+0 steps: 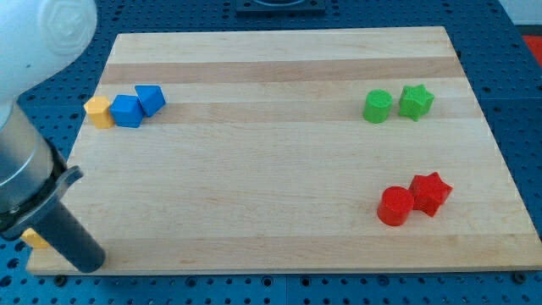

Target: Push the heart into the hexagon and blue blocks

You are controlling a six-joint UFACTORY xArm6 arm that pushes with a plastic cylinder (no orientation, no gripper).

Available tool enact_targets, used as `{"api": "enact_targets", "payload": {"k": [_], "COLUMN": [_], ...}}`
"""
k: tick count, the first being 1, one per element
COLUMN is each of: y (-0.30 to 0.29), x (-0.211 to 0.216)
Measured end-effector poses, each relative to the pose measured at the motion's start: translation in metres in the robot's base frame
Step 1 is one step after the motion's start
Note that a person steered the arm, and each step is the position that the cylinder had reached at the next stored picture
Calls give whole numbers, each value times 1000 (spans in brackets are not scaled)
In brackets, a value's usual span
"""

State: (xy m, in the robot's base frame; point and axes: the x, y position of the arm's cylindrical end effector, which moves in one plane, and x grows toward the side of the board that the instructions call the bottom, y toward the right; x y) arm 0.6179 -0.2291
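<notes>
A yellow hexagon (100, 111) sits at the board's left edge, touching a blue block (128, 111). A second blue block (150, 99) touches that one on its upper right. A small yellow block (35, 238), mostly hidden by the rod so its shape cannot be made out, lies at the board's bottom-left corner. My tip (87, 257) rests near that corner, just to the right of and below the yellow block. It is far below the hexagon and blue blocks.
A green cylinder (378, 107) and a green star (416, 102) sit at the upper right. A red cylinder (395, 206) and a red star (430, 192) sit at the lower right. The arm's body (25, 169) covers the view's left edge.
</notes>
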Motion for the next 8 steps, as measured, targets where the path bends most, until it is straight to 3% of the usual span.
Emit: {"api": "enact_targets", "payload": {"k": [1, 3, 5, 8], "y": [-75, -76, -75, -73], "x": [-3, -28, -109, -153]}}
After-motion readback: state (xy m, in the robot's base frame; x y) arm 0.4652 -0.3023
